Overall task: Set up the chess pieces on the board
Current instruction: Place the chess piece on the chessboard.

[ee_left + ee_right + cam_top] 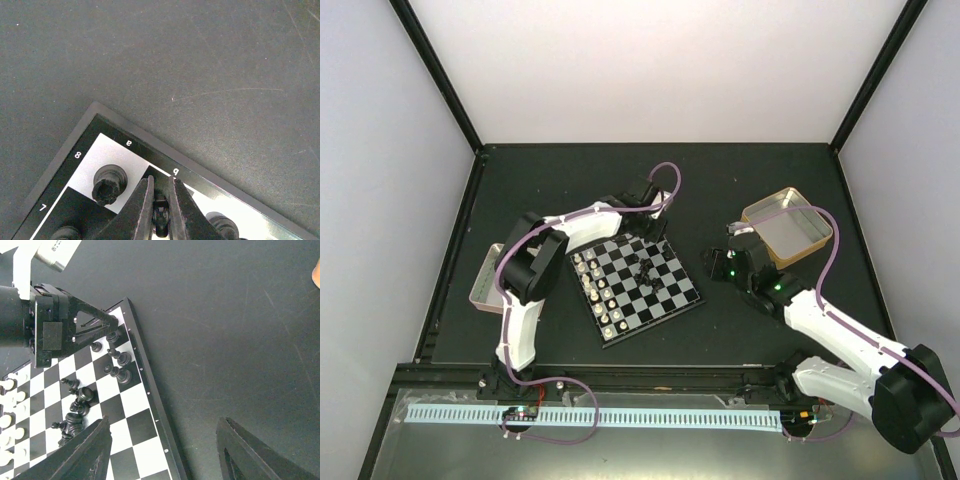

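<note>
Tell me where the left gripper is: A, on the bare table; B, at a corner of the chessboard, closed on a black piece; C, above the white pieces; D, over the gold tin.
B: the left gripper sits at the corner of the board marked a and 8, shut on a small black piece.

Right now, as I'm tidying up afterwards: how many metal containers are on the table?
2. A gold tin lies right of the board, a silver tray left of it, partly hidden behind the left arm.
</note>
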You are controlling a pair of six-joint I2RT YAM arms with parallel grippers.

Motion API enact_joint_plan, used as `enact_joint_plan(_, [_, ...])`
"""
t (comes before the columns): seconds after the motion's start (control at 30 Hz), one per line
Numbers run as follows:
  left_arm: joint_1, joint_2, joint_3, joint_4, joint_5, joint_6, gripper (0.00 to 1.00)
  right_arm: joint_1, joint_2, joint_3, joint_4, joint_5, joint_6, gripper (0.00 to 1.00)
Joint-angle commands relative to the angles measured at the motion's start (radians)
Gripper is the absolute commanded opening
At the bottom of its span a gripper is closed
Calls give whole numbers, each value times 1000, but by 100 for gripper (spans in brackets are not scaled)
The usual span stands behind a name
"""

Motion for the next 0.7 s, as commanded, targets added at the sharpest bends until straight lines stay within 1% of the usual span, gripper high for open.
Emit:
enact_joint_plan(0.0, [-10,21,43,-8,-18,11,9,-5,0,-5,31,-13,0,58])
enact_joint_plan(0.13, [-12,27,40,-3,-18,12,13,-5,0,-5,32,-15,-8,58])
enact_joint_plan(0.33, [-15,21,39,-20,5,7,24,-5,2,-5,29,-17,-8,58])
enact_joint_plan(0.67, [-15,-76,22,-49,28,-25,28,-5,-8,2,24,-25,-3,58])
